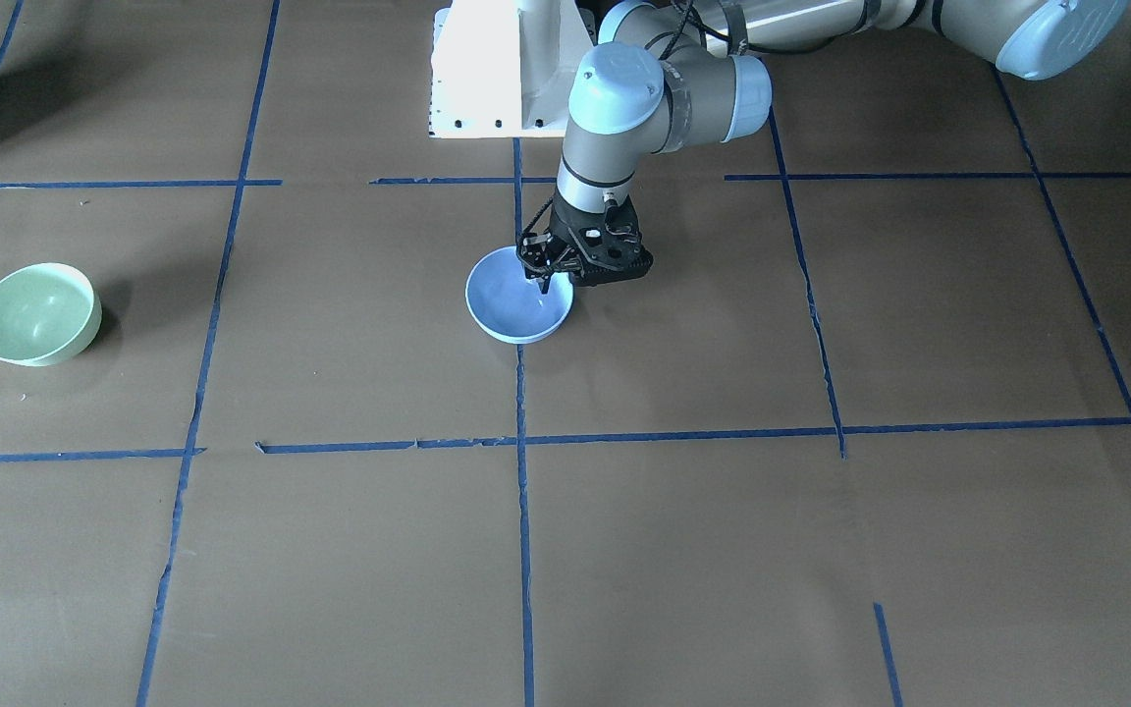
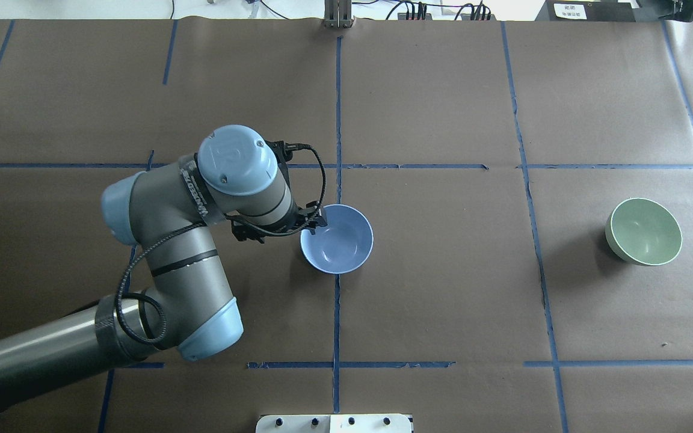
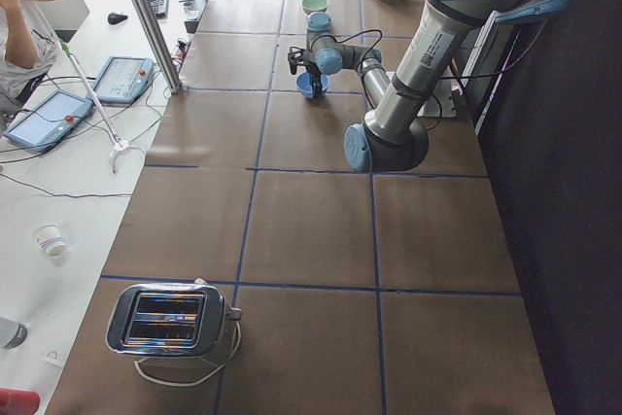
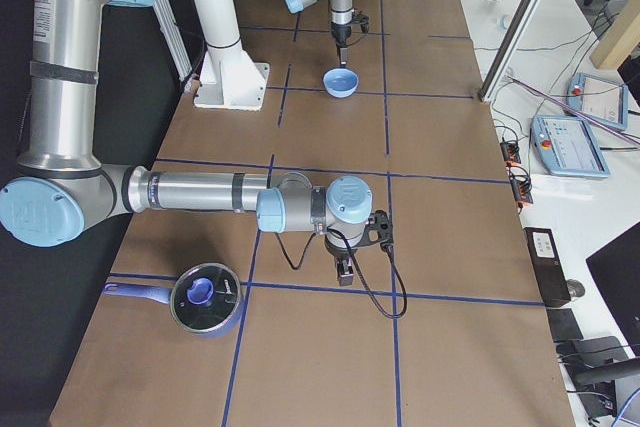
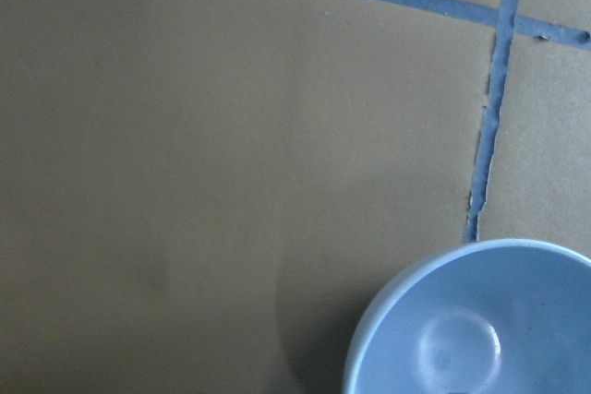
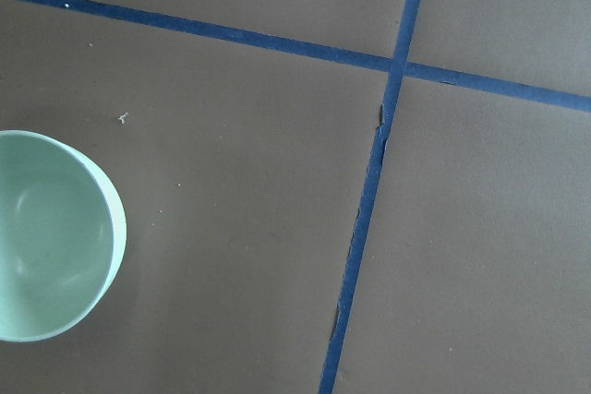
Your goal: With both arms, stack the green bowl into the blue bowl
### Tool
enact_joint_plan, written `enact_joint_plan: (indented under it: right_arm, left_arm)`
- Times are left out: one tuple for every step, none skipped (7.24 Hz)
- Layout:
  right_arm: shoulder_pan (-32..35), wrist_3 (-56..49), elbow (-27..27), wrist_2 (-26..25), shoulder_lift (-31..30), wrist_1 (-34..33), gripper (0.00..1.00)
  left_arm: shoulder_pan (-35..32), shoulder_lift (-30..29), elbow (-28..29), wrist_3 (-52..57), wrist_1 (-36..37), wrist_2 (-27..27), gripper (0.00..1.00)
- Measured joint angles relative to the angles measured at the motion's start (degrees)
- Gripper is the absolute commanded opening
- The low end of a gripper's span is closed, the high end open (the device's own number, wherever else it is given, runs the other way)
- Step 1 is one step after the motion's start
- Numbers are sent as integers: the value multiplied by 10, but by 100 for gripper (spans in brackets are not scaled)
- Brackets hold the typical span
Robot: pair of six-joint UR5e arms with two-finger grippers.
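Observation:
The blue bowl [image 2: 340,243] stands on the table's centre tape line; it also shows in the front view [image 1: 511,304] and the left wrist view [image 5: 480,329]. My left gripper [image 2: 320,222] is at its rim on the robot's left, and its fingers [image 1: 544,283] are opening. The green bowl [image 2: 643,231] stands alone far on the robot's right, and shows at the left edge of the right wrist view [image 6: 51,237]. My right gripper [image 4: 343,269] shows only in the right side view, over that area. I cannot tell whether it is open or shut.
A blue pot with a lid [image 4: 205,299] stands near my right arm at the table's end. A toaster [image 3: 175,318] stands at the other end. The white pedestal [image 1: 497,69] is behind the blue bowl. Blue tape lines divide the brown table.

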Motion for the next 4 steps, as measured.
enact_joint_plan:
  right_arm:
    - [0,3,1,2,1,0,100]
    - [-1,11,3,4,2,0,100]
    - [-1,18,5,7,6,-1,100]
    - [-2,29,8,15,12,-2,100]
  left_arm:
    - [-30,25,-50,86,65,-12,100]
    - [-74,69,-100,187,107,-35,100]
    - [-132,119,-132,304,127,-70,100]
    - [-203,173,-146,434,135,-103,100]
